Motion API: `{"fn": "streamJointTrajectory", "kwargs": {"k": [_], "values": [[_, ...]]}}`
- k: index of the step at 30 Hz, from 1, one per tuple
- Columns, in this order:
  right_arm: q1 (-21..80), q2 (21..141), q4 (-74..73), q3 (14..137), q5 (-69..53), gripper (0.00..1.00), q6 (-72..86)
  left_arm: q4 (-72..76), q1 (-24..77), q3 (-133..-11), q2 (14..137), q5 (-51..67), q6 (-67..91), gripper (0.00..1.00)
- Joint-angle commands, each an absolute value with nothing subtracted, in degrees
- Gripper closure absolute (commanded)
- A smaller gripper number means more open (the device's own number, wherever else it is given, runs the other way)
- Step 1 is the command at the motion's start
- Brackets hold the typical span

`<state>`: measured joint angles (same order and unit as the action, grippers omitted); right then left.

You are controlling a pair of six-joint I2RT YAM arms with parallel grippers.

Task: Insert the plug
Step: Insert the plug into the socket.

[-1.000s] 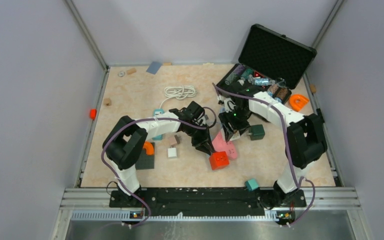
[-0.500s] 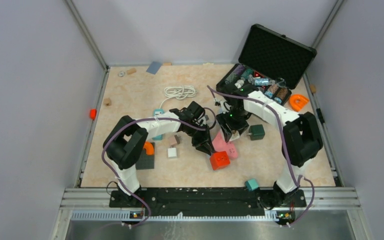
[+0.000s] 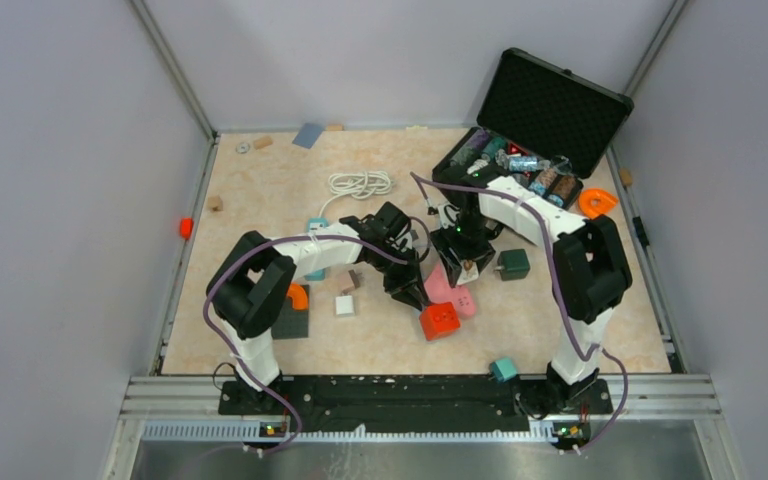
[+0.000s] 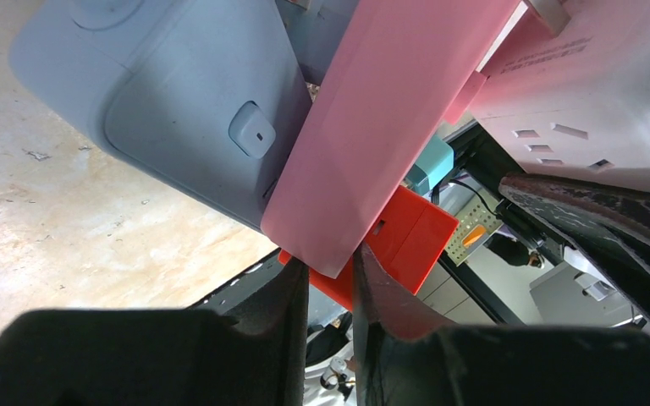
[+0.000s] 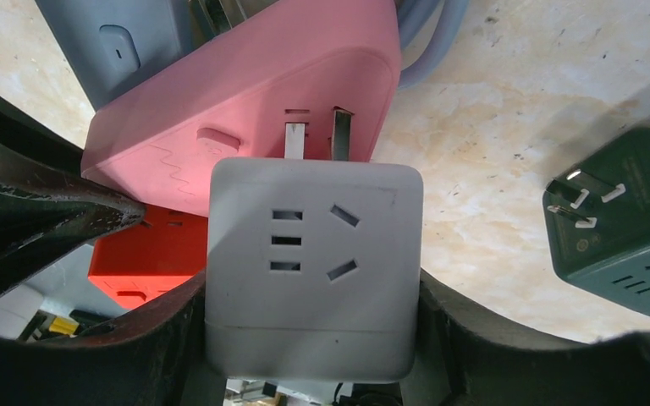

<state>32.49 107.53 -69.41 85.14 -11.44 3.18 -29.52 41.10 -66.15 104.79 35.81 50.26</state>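
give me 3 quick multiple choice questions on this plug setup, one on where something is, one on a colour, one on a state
1. Where is the dark green adapter?
A. in the open case
B. on the table, right of the white adapter
C. on top of the orange cube

2. What colour is the block that the left pincer pinches?
A. green
B. white
C. pink

3. How do the white adapter's prongs stand?
A. partly exposed at the pink socket block
B. fully buried
C. pointing away from it

Answers:
1 B: the right wrist view shows it lying on the table beside the white adapter, which the right pincer holds.
2 C: its fingers close on the pink socket block's edge.
3 A: bare metal shows between adapter and block.
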Motion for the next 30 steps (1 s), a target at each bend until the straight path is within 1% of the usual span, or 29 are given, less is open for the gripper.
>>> {"fn": "streamJointTrajectory", "kwargs": {"k": [1, 9, 14, 15, 17, 18, 20, 23, 30], "values": [[34.1, 116.7, -41.4, 79.7, -16.6, 1.00, 2.5, -31.2, 40.3, -63.6, 109.1, 15.1, 45.6, 0.85], [31.7, 118.5, -40.7, 80.1, -16.5, 1.00, 2.3, -31.2, 40.3, -63.6, 108.6, 15.0, 45.8, 0.85], [31.6, 114.6, -42.3, 79.8, -13.3, 1.00, 3.7, -31.3, 40.3, -63.6, 108.7, 14.8, 45.8, 0.85], [31.6, 113.6, -42.6, 79.7, -13.0, 0.97, 4.0, -31.4, 40.4, -63.7, 108.7, 14.8, 45.9, 0.85], [31.6, 111.6, -43.0, 79.2, -12.3, 0.76, 4.7, -31.5, 40.4, -63.8, 108.9, 14.8, 45.9, 0.85], [31.6, 110.8, -43.2, 79.1, -12.2, 0.70, 4.9, -31.6, 40.3, -63.9, 109.0, 14.8, 45.7, 0.85], [31.6, 109.2, -43.7, 79.1, -12.0, 0.59, 5.3, -31.8, 40.3, -64.1, 109.2, 14.8, 45.7, 0.85], [31.6, 107.6, -44.9, 79.6, -11.5, 0.48, 5.8, -31.9, 40.4, -64.3, 109.4, 14.8, 45.6, 0.85], [31.6, 104.1, -46.1, 80.4, -10.3, 0.31, 7.1, -32.2, 40.3, -64.8, 109.9, 14.8, 45.3, 0.85]]}}
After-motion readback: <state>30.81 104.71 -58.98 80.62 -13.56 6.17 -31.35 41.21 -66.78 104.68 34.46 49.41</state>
